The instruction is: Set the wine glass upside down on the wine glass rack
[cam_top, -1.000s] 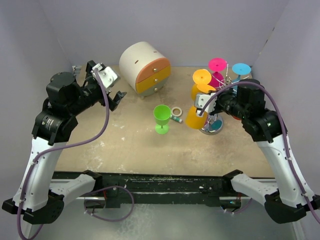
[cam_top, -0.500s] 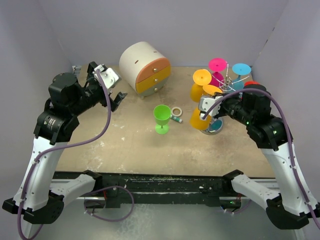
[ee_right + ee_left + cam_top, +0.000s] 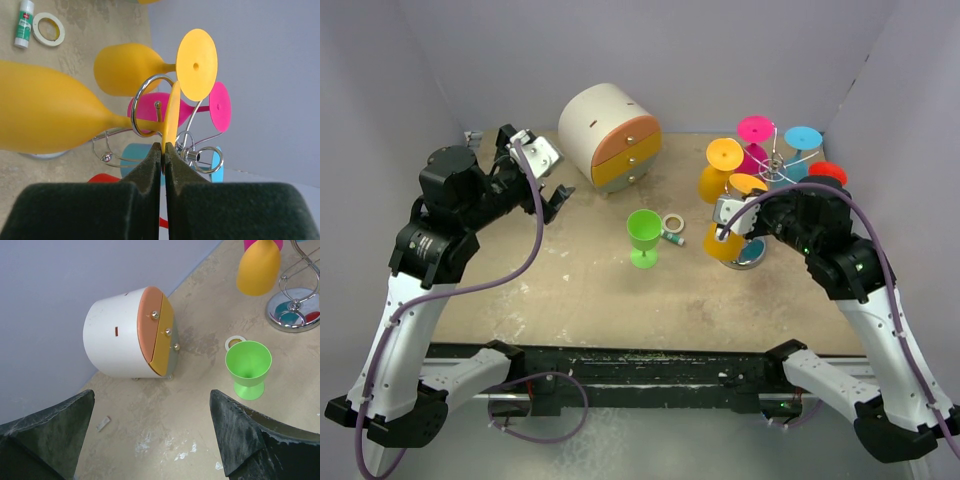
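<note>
My right gripper (image 3: 163, 146) (image 3: 738, 203) is shut on the rim of a yellow wine glass's foot (image 3: 172, 112). The glass hangs bowl-down (image 3: 720, 243) (image 3: 45, 117), and its stem crosses one chrome curl (image 3: 145, 100) of the wine glass rack (image 3: 752, 256) (image 3: 295, 307). Another yellow glass (image 3: 720, 168), a pink one (image 3: 756, 140), a blue one (image 3: 800, 140) and a red one (image 3: 828, 172) hang upside down on the rack. A green wine glass (image 3: 643, 232) (image 3: 248, 365) stands upright mid-table. My left gripper (image 3: 530, 168) (image 3: 152, 395) hovers wide open and empty at the left.
A round white cabinet (image 3: 610, 135) (image 3: 130, 337) with orange and yellow drawers stands at the back. A tape roll (image 3: 673, 222) and a small glue stick (image 3: 670, 238) lie between the green glass and the rack. Grey walls close in the table.
The right arm has swung right and lowered the yellow glass closer to the rack's post; the red glass now shows behind it. The left arm has not moved.
</note>
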`<state>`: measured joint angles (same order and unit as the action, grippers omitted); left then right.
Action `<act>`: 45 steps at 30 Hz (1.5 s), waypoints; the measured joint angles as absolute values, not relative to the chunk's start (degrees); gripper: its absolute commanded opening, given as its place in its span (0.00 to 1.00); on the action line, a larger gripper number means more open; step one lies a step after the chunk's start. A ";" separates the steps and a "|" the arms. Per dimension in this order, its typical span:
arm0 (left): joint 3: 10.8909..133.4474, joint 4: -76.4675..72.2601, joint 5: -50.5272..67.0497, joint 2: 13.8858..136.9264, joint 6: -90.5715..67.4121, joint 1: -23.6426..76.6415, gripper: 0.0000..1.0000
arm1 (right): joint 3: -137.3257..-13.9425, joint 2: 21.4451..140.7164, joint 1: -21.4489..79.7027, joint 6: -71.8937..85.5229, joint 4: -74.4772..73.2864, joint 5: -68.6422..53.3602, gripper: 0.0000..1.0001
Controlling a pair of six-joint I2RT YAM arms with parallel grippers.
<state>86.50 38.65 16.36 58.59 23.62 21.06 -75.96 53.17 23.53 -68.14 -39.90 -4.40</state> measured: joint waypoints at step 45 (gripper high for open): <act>82.96 36.99 16.91 59.35 24.67 21.04 0.99 | -74.02 49.30 20.03 -65.98 -44.91 -6.72 1.00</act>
